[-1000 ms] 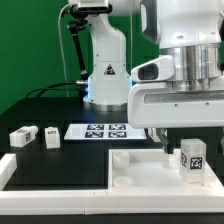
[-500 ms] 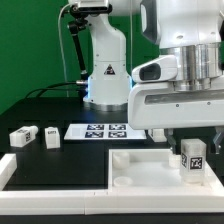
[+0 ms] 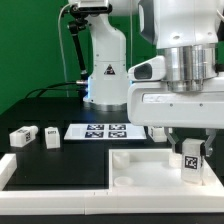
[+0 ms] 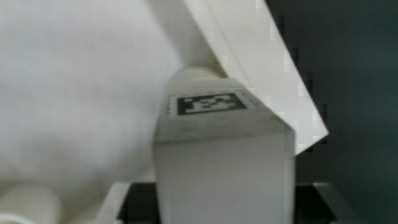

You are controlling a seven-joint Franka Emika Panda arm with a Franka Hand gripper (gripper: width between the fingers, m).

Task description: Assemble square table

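My gripper is shut on a white leg block with a black-and-white tag and holds it upright over the right corner of the square table top. The top is white with a raised rim. In the wrist view the leg block stands between my dark fingers, and its tag faces the camera. The top's surface and its rim lie beyond it. Two more leg blocks lie on the dark table at the exterior view's left. I cannot tell whether the held leg touches the top.
The marker board lies flat behind the top. A long white border rail runs along the front left. The robot's white base stands at the back, with cables to its left.
My gripper has closed on the leg block. The loose legs and the top have not moved.
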